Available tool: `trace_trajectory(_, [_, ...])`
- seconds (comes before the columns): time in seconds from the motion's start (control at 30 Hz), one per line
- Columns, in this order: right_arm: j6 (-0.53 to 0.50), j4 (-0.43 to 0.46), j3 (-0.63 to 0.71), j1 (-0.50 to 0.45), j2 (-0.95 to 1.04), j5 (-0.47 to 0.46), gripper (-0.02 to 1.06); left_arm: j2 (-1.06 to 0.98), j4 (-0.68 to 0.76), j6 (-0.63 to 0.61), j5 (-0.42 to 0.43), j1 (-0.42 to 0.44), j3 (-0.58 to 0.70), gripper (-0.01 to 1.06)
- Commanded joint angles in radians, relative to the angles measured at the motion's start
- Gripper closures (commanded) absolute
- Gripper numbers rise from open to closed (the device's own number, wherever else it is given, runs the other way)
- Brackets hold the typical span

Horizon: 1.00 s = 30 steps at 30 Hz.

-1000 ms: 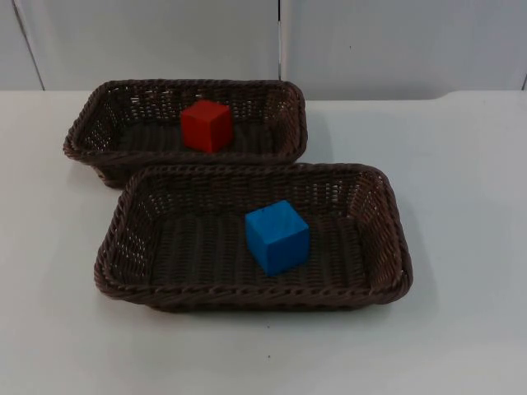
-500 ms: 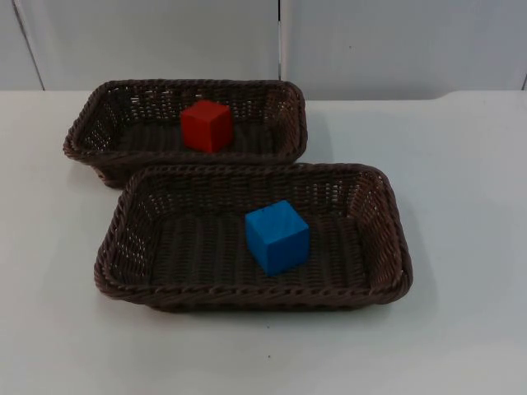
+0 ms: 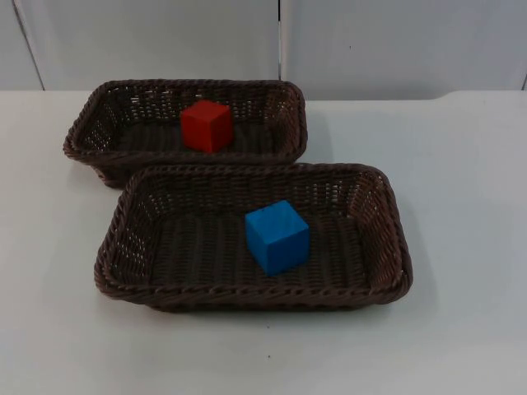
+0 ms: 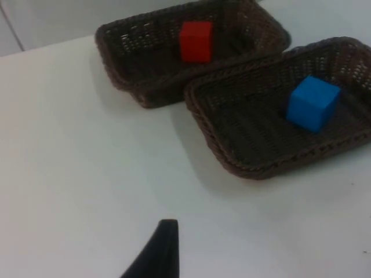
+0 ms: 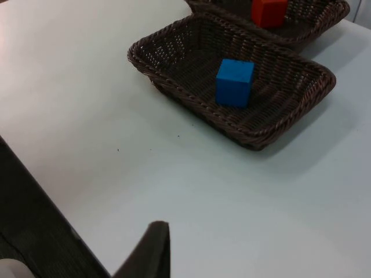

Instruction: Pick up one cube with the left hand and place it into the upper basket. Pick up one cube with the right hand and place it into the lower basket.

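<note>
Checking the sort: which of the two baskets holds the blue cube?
The lower basket, nearer the camera in the top view, holds the blue cube. The upper basket, by the partition wall, holds the red cube.

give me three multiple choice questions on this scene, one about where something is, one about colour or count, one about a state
1. Where does the blue cube lie?
A. on the bare white table
B. in the lower dark brown woven basket
C. in the upper basket beside the red cube

2. How many cubes are there?
A. one
B. two
C. three

3. What state is the red cube in?
A. resting on the floor of the upper dark brown woven basket, touched by no gripper
B. clamped between gripper fingers
C. balanced on the basket's rim

Answers:
1 B: the top view shows the blue cube inside the basket nearer the camera.
2 B: one red and one blue, each in its own basket.
3 A: the red cube sits alone in the upper basket; the left gripper's fingertip is over bare table, away from both baskets.
</note>
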Motion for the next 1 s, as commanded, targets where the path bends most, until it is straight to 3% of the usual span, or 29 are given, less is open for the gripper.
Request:
trace_trajectory(0.0, [-0.004,0.002,0.001,-0.003,-0.003,-0.006,-0.01,-0.004,-0.003,-0.009,0.001,0.021,0.003,0.00])
trace_trajectory(0.5, [-0.004,0.002,0.001,-0.003,-0.003,-0.006,-0.01,-0.004,-0.003,-0.009,0.001,0.193,0.003,0.00])
trace_trajectory(0.97, [-0.004,0.002,0.001,-0.003,-0.003,-0.006,-0.01,-0.004,-0.003,-0.009,0.001,0.209,0.003,0.00])
